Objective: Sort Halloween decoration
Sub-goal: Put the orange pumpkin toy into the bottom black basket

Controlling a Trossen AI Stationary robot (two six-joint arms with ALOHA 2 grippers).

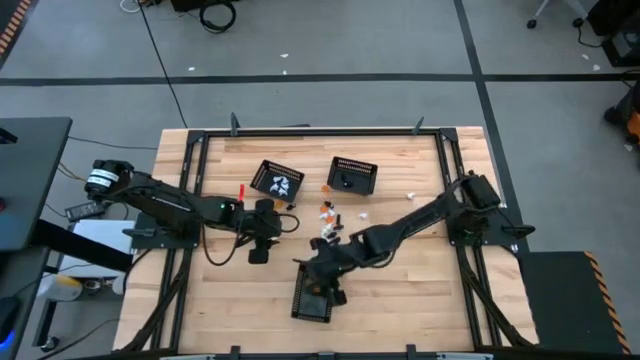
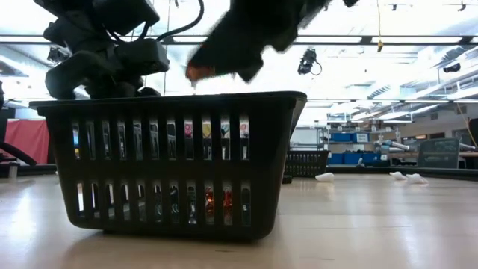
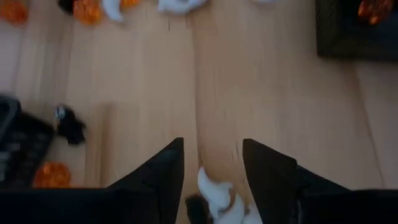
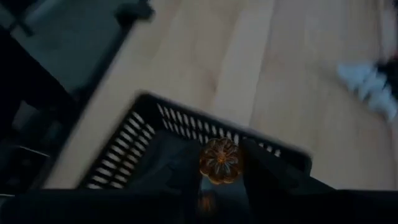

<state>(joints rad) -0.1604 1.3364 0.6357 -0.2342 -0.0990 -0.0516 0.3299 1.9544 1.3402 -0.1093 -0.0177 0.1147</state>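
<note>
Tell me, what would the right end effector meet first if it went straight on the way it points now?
Probably the black mesh basket. The right end effector holds an orange pumpkin trinket and points down into it, so its floor or the orange trinkets inside come first. Depth is unclear.

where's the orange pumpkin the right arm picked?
The orange pumpkin sits between the right gripper's fingers, directly over the near basket at the table's front centre in the high view.

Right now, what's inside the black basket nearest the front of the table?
Through the front basket mesh, orange trinkets lie on its floor. The right claw, holding an orange pumpkin, covers the rest from above.
</note>
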